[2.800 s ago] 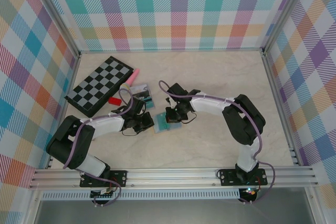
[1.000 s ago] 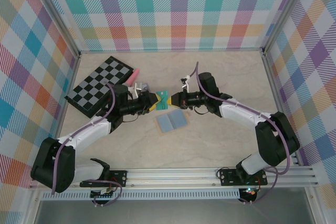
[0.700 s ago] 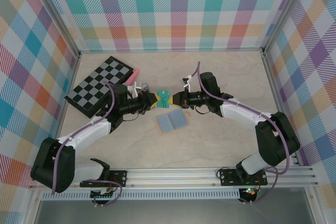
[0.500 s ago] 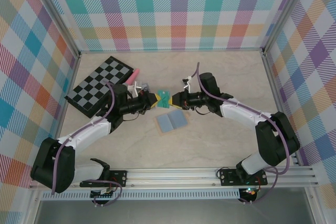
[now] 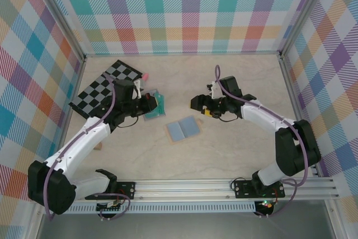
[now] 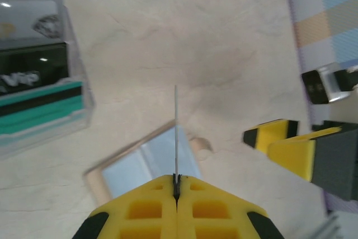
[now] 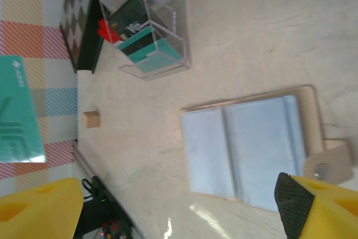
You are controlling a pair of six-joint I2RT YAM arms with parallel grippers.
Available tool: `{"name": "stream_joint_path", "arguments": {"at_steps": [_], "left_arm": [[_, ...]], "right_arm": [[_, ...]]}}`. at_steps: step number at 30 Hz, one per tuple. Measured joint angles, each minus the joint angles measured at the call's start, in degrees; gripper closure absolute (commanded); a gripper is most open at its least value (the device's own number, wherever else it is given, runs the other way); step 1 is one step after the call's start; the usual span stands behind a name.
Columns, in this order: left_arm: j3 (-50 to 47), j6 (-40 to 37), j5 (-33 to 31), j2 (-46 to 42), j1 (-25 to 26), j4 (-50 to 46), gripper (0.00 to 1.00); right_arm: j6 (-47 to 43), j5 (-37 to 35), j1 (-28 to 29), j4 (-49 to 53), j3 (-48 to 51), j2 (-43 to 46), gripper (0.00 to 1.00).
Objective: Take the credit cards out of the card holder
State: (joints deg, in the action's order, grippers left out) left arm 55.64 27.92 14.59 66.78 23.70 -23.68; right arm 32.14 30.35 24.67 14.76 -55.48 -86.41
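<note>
nearest the arm bases we find the card holder. it lies opened flat on the table, two light-blue inner panels facing up inside a tan border, with a small tan tab and stud at one end. the panels look smooth and faintly glossy. we cannot tell whether any card remains in them. the holder's long axis runs roughly left to right, tilted so the right end sits a little farther away.

one step farther, the two grippers stand either side of it. the right gripper is released, its yellow fingers spread wide with nothing between them. in its wrist view the holder lies within the span of that gap. the left gripper is clenched on a teal card, thin and rigid. its own wrist view shows the card edge-on as a fine line, held clear of the table.

we judge that the holder lies toward the bases from both grippers and between them. it is somewhat nearer the right one, which is also the free one. any further draw would likely fall to that arm, reaching down and back toward the panels.

beyond the left gripper sits a clear plastic case holding a teal-and-dark item, apart from the holder. farthest is a checkered board, matte and flat.
</note>
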Motion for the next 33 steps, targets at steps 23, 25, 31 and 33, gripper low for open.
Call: {"name": "stream_joint_path", "arguments": {"at_steps": [23, 25, 31, 33], "left_arm": [[14.7, -54.9, -8.1, 20.9, -0.4, -12.3, 1.00], [16.0, -60.6, -6.0, 22.9, -0.6, -13.9, 1.00], [17.4, -71.1, -4.8, 27.0, -1.3, -17.0, 1.00], [17.4, -73.0, -4.8, 27.8, -2.0, -17.3, 1.00]], "right_arm": [[-7.4, -9.1, -3.4, 6.4, 0.5, 3.0, 0.00], [-7.1, -9.1, -3.8, 6.4, 0.5, 2.6, 0.00], [-7.1, -9.0, -4.1, 6.3, 0.5, 2.3, 0.00], [-7.1, -8.9, -4.1, 6.3, 0.5, 2.3, 0.00]]}}
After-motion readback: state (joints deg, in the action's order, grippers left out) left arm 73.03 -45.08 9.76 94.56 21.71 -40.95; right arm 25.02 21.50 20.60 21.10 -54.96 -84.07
